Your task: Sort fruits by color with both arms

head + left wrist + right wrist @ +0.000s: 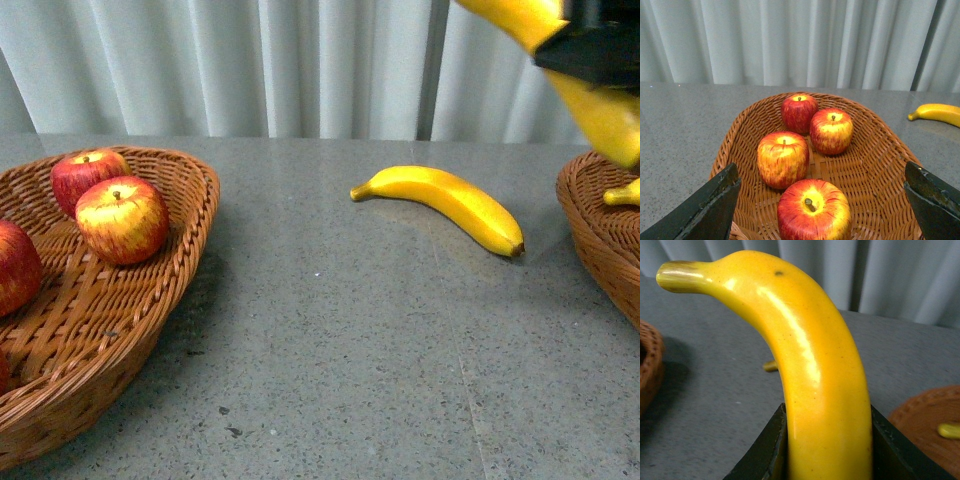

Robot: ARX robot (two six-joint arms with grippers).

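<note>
Several red apples with yellow streaks lie in the left wicker basket (150, 300); one is nearest the table's middle (122, 218). My left gripper (821, 172) hangs open over that basket, with the closest apple (813, 210) below the gap, untouched. My right gripper (827, 450) is shut on a yellow banana (815, 355), raised at the upper right (600, 110) above the right basket (600, 240). The tip of another banana (625, 195) pokes out of that basket. A third banana (445, 200) lies on the grey table between the baskets.
The grey tabletop (330, 370) stretches between the two baskets. A pale curtain (300, 60) closes off the back. From the left wrist, the loose banana (937, 112) shows beyond the basket's rim (875, 125).
</note>
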